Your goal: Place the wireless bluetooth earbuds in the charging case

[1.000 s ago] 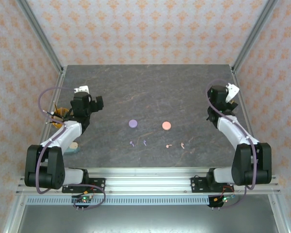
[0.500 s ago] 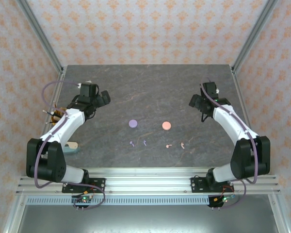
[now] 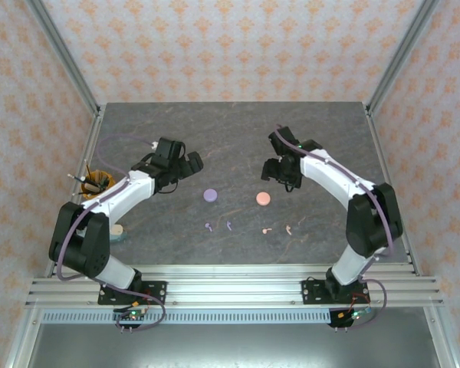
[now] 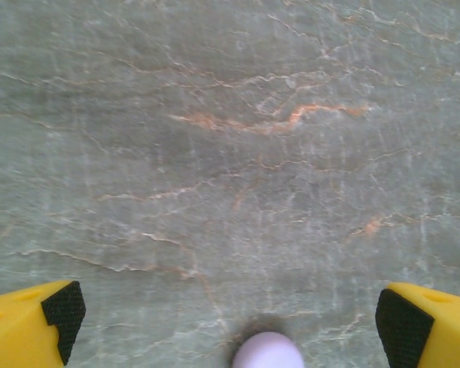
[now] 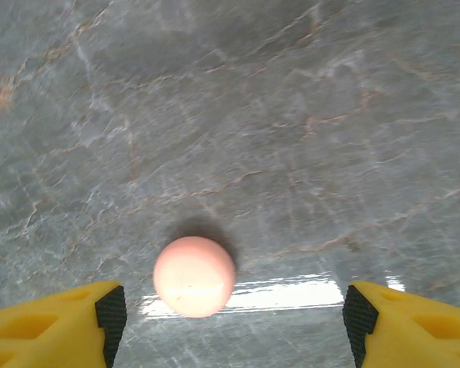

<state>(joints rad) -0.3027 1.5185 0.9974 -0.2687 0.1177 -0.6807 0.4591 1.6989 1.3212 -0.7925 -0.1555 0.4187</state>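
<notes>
Top external: four earbuds (image 3: 228,225) loose, this side of purple case (image 3: 210,195) and pink case (image 3: 263,198).
Left gripper (image 4: 234,314): wide open, empty, near purple case.
Right gripper (image 5: 235,310): open, empty, near pink case.

A: Top view's bright and even, just faint shadows on the tabletop (image 3: 238,130).
B: Right wrist view: white glare streak beside the pink case (image 5: 194,276), dark shadow behind it. Left wrist's purple case (image 4: 267,351) looks blurred.
</notes>
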